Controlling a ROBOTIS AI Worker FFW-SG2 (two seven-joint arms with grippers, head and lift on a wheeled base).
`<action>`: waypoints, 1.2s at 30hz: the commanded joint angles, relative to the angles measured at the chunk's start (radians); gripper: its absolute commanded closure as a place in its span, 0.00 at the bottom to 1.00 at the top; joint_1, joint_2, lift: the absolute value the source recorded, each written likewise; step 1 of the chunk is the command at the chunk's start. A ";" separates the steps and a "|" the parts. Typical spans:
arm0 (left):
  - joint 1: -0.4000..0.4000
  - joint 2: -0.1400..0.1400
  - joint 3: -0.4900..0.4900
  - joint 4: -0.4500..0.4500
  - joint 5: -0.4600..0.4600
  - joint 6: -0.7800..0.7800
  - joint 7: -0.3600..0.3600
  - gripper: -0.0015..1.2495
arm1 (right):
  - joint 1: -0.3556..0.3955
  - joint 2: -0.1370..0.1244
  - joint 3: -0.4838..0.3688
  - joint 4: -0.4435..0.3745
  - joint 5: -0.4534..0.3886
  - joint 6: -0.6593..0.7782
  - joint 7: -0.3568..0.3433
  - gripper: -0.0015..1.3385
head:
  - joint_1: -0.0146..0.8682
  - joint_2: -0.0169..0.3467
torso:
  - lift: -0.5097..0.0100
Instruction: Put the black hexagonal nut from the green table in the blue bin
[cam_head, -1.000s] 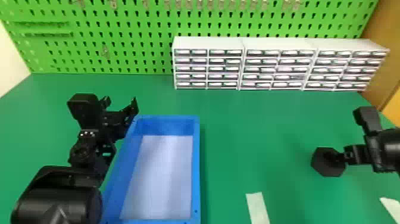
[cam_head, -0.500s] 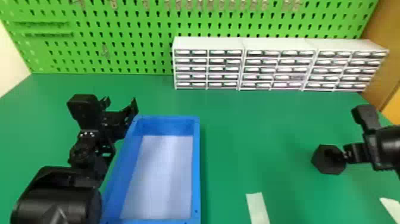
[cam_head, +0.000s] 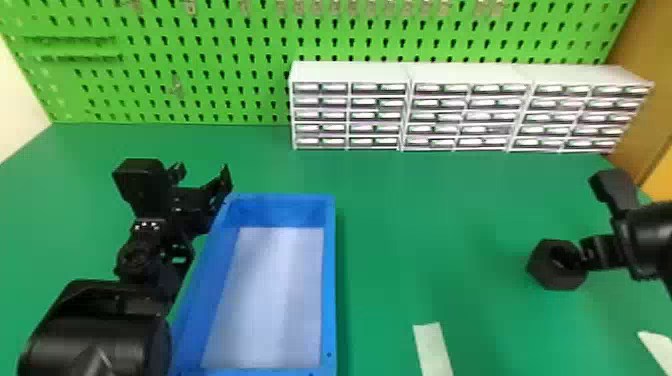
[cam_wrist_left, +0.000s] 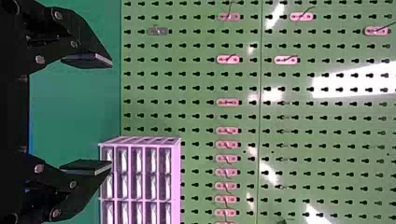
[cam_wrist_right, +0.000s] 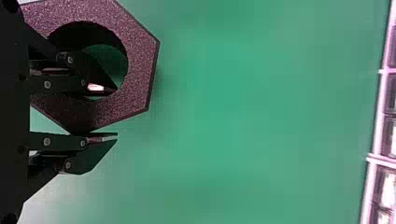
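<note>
At the right of the head view, my right gripper holds the black hexagonal nut by one side of its ring. In the right wrist view, one finger of that gripper is inside the hole of the nut and the other lies against its outer side, the ring wall between them. The blue bin stands left of centre with a bare pale floor. Beside its far left corner is my left gripper, parked; in the left wrist view this gripper is open, with nothing between its fingers.
White drawer cabinets line the back of the green table, before a green pegboard. A pale strip lies near the front between bin and nut; another is at the right front.
The nut and my right gripper have shifted together slightly toward the top of the head view. My left arm looks unmoved.
</note>
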 joint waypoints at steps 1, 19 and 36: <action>0.000 0.000 0.000 0.000 0.000 0.000 0.001 0.38 | -0.006 -0.002 0.006 -0.046 0.029 0.025 0.027 0.74 | 0.79 0.19 | 0.79; 0.001 0.000 0.000 0.000 0.000 0.000 0.001 0.39 | -0.037 0.004 0.072 -0.294 0.139 0.102 0.154 0.74 | 0.79 0.19 | 0.79; 0.004 0.000 0.004 0.000 0.000 0.000 0.001 0.39 | -0.079 0.053 0.141 -0.463 0.053 0.115 0.159 0.74 | 0.79 0.19 | 0.79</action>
